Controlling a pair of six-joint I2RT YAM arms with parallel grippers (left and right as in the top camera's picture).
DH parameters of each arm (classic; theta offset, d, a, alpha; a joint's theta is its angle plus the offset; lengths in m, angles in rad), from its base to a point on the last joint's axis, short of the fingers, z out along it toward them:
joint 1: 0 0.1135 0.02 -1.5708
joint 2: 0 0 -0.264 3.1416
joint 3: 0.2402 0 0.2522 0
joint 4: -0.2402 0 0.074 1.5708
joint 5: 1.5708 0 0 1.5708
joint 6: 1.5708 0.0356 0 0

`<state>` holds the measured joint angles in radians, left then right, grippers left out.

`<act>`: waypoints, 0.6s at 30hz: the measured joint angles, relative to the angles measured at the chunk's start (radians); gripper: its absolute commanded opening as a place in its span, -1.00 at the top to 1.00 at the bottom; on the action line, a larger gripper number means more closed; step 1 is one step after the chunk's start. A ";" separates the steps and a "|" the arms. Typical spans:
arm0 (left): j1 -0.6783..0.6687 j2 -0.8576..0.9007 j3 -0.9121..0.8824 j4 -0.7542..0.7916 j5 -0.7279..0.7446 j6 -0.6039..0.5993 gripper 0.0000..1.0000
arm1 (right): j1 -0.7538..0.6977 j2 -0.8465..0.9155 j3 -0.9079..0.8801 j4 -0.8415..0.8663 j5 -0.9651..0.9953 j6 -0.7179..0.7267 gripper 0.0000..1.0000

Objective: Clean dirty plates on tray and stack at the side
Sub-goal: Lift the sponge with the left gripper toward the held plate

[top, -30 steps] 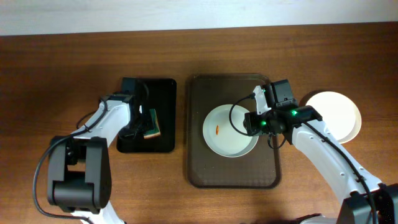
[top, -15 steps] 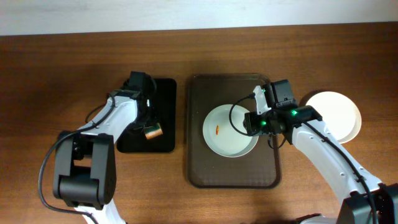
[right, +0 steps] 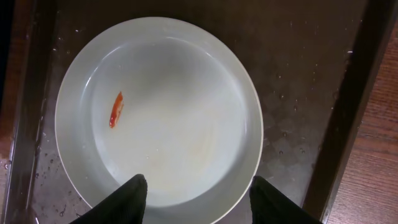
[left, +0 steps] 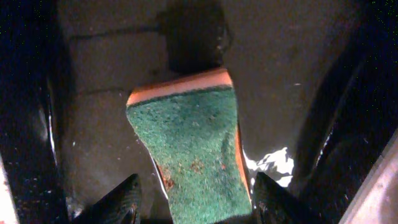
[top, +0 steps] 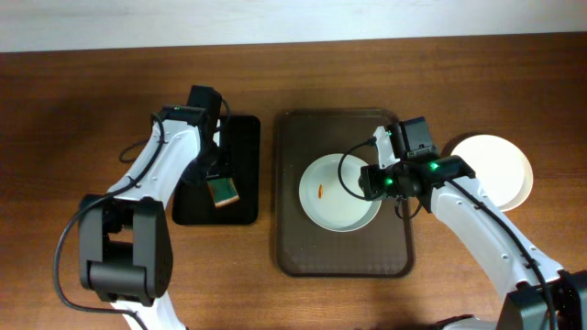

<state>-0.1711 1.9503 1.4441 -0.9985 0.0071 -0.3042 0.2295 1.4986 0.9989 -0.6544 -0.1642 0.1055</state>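
Note:
One white plate (top: 341,203) with an orange-red smear (top: 319,191) lies on the dark brown tray (top: 293,247). My right gripper (top: 371,181) hovers open over the plate's right rim; in the right wrist view its fingertips (right: 127,198) straddle the near rim of the plate (right: 161,106) without touching. A stack of white plates (top: 500,170) sits on the table right of the tray. My left gripper (top: 215,174) is open over the green and orange sponge (top: 223,191). In the left wrist view the sponge (left: 189,149) lies loose, green face up, between the fingers.
The sponge rests on a smaller black tray (top: 243,137) left of the brown tray; its wet bottom (left: 106,93) shows round the sponge. Brown wooden table (top: 92,92) surrounds everything. A pale wall edge (top: 275,18) runs along the back.
My left gripper has opened and let go of the sponge, which now lies flat on the black tray; the left arm swung toward the back. The right arm and plate have not moved.

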 measured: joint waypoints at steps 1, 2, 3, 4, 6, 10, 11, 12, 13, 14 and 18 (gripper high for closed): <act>0.000 0.000 -0.018 0.013 -0.009 -0.030 -0.11 | 0.000 0.000 0.000 0.000 0.000 0.000 -0.10; 0.000 0.000 -0.054 0.047 -0.023 -0.065 0.06 | 0.000 0.000 0.000 0.001 0.000 0.000 -0.10; 0.000 -0.002 -0.100 0.103 -0.028 -0.093 0.86 | 0.000 0.000 0.000 0.001 0.000 0.001 -0.10; 0.000 -0.006 -0.165 0.191 -0.028 -0.114 1.00 | 0.000 0.000 0.000 0.000 0.000 0.001 -0.10; -0.002 -0.009 -0.212 0.241 -0.026 -0.130 1.00 | 0.000 0.000 0.000 -0.001 0.000 0.001 -0.09; -0.002 -0.019 -0.220 0.232 -0.026 -0.045 1.00 | 0.000 0.000 0.000 0.000 0.000 0.001 -0.10; -0.002 -0.019 -0.208 0.200 -0.029 -0.004 1.00 | 0.000 0.000 0.000 0.000 0.000 0.000 -0.10; -0.002 -0.023 -0.195 0.169 -0.033 0.029 0.74 | 0.000 0.000 0.000 0.000 0.000 0.000 -0.10; -0.002 -0.027 -0.179 0.148 -0.035 0.055 0.46 | 0.000 0.000 0.000 0.000 0.000 0.000 -0.10; -0.002 -0.038 -0.154 0.142 -0.039 0.073 -0.01 | 0.000 0.000 0.000 0.000 0.000 0.001 -0.10; -0.002 -0.103 -0.111 0.150 -0.045 0.129 -0.22 | 0.000 0.000 0.000 0.000 0.000 0.000 -0.10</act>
<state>-0.1726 1.8469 1.3327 -0.8486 -0.0380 -0.1757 0.2295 1.4986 0.9989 -0.6544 -0.1642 0.1059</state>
